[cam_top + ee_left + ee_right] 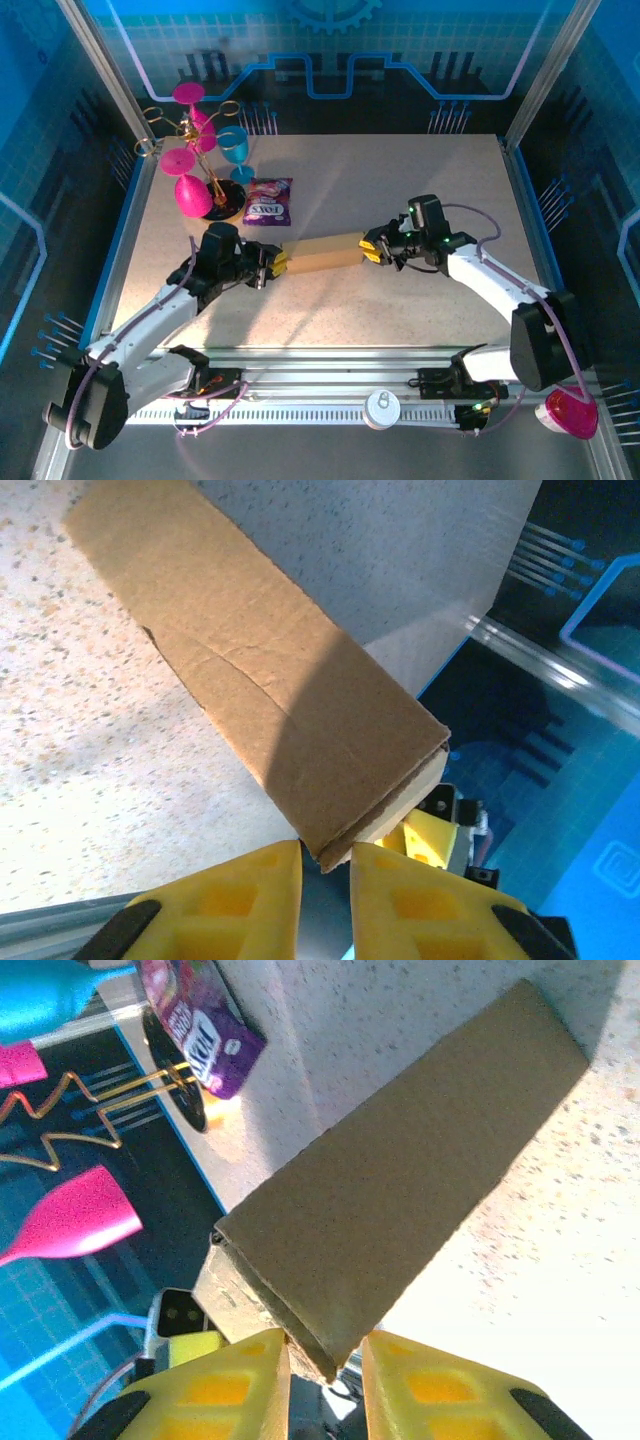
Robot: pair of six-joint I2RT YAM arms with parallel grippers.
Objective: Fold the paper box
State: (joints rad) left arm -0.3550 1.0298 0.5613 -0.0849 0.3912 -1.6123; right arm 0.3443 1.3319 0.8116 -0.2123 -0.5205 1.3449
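My left gripper [272, 262] is drawn narrow. On its wrist camera the yellow fingers [250, 900] nip the bottom corner of the paper box [280, 690], where the end panel meets the long face. My right gripper [372, 247] is just as narrow, and on its own wrist view its fingers [240, 1385] pinch the matching corner of the other end. So I have the paper box [322, 254] held at both ends, left gripper at its 9 o'clock end and right gripper at its 3 o'clock end.

The box is held up over the middle of the table [420, 180], already closed into a long, slim block. I judge the folding nearly done, with the work now down to the end flaps. Next I need a short, even squeeze inward from both ends, kept level so the block does not buckle.

The cardboard is plain brown, matte and unprinted, with a shallow crease wrinkle across the long face and a layered seam at the left end. The tabletop is pale speckled stone. A glossy purple snack packet [267, 200] lies at the box's 11 o'clock, apart from it.
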